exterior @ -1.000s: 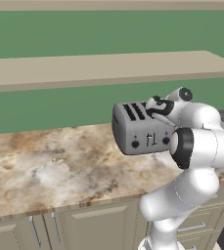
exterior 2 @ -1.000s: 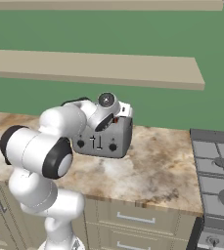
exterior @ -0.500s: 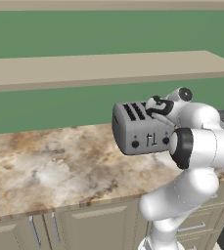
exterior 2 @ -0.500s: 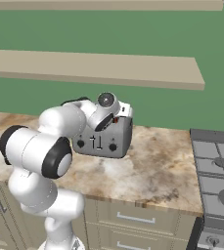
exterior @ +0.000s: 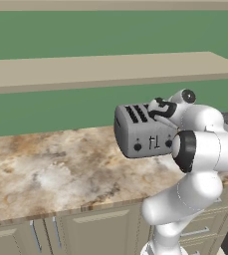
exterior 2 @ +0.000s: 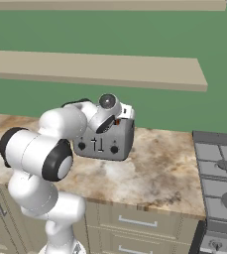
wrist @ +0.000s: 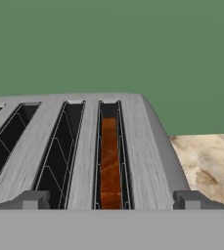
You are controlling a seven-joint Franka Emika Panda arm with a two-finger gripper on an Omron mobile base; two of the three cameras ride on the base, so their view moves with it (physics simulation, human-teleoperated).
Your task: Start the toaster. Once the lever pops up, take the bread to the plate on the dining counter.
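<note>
The grey four-slot toaster [exterior: 140, 132] [exterior 2: 107, 144] stands on the marbled worktop near the wall. My gripper [exterior: 159, 109] [exterior 2: 118, 118] hovers just over its top at the right end, open. Seen from the hand, the toaster's ribbed top [wrist: 135, 141] runs away from me and the two fingertips [wrist: 33, 199] stand wide apart, one on each side of the gripper [wrist: 112, 200], with nothing between them. The bread [wrist: 109, 161], orange-brown, sits deep in the rightmost slot, directly below the hand. Two black knobs and small levers [exterior: 153, 142] show on the front. The plate and the dining counter are out of view.
The marbled worktop [exterior: 46, 169] runs left of the toaster over beige cabinets with drawers. A long beige shelf [exterior: 100, 69] hangs on the green wall above the toaster. A grey stove [exterior 2: 219, 173] adjoins the worktop on the right.
</note>
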